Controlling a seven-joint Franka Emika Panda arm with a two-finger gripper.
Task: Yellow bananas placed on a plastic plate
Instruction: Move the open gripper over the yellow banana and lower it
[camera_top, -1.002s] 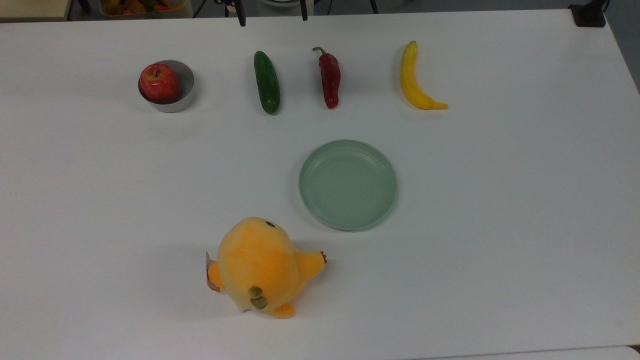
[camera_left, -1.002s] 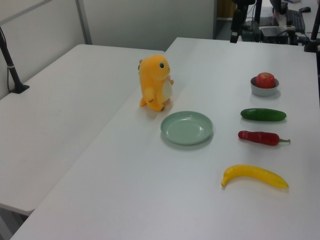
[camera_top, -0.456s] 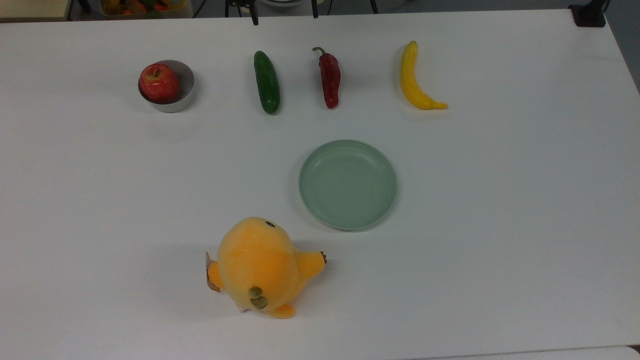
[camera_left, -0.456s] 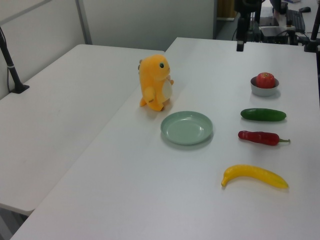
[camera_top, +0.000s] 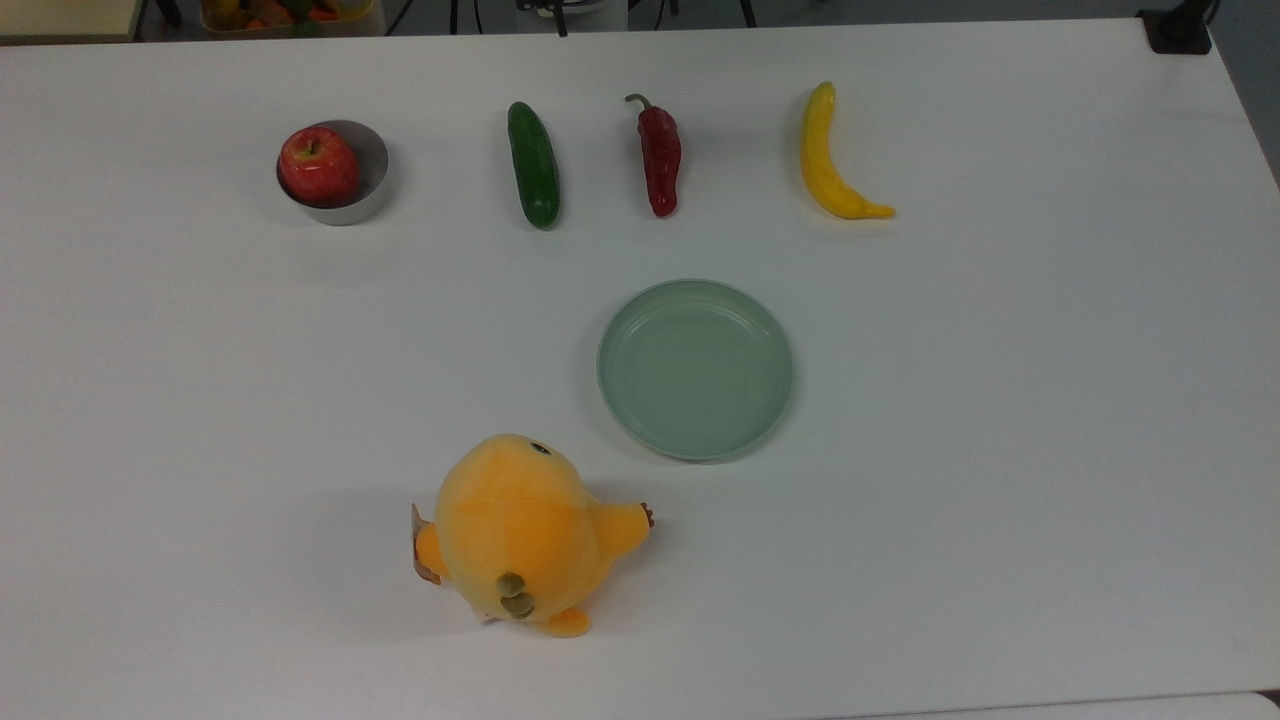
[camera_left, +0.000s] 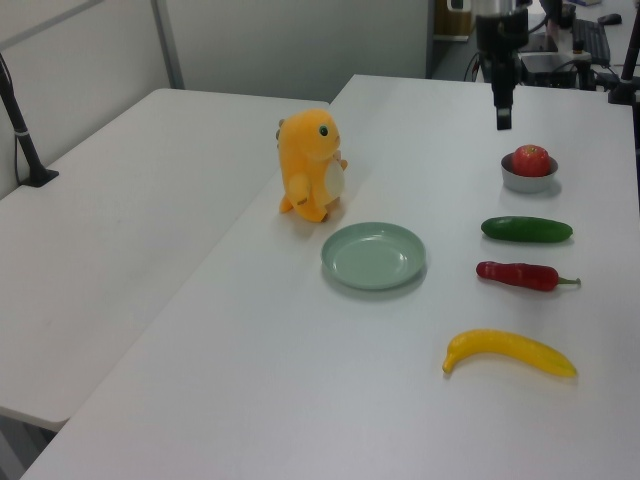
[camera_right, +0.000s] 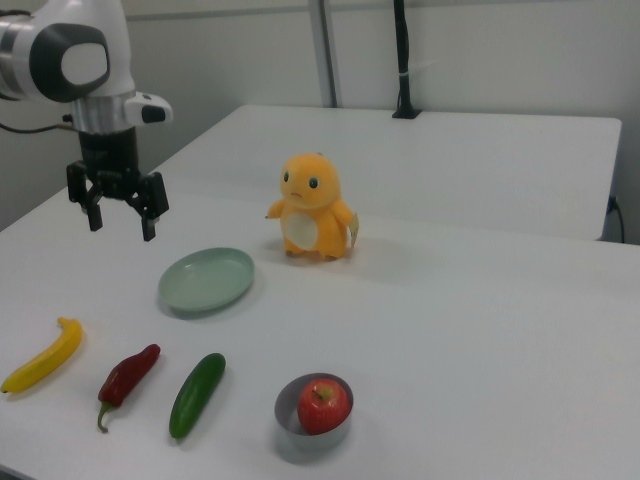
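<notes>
- Banana (camera_top: 828, 160) lies on the table (camera_top: 1000, 400), far row, at the top view's right end, past the red chilli (camera_top: 660, 160) and cucumber (camera_top: 533, 165); well apart from everything, curved, pointed tip toward the plate side.
- Plate (camera_top: 695, 368) sits empty mid-table, near side of that row; plush toy (camera_top: 520, 530) nearer still, to the top view's left of it.
- Apple (camera_top: 319, 165) is in the small metal bowl (camera_top: 372, 160) at the top view's left end of the row. Not my targets.
- Handling guess: banana looks light, smooth, probably a stiff plastic prop, could be slippery; hard to tell the material from here.
- I'd grab it at the thick middle, across the narrow width, jaws square to its long axis; the ends taper and would likely slip or swing.
- Gripper (camera_right: 118, 213) hangs above the table in the right view, pointing straight down, fingers spread apart, holding nothing.
- In the left view the gripper (camera_left: 503, 108) sits over the far end by the bowl, well away from the banana (camera_left: 508, 351).
- No contact with anything yet; reach under way, I judge.
</notes>
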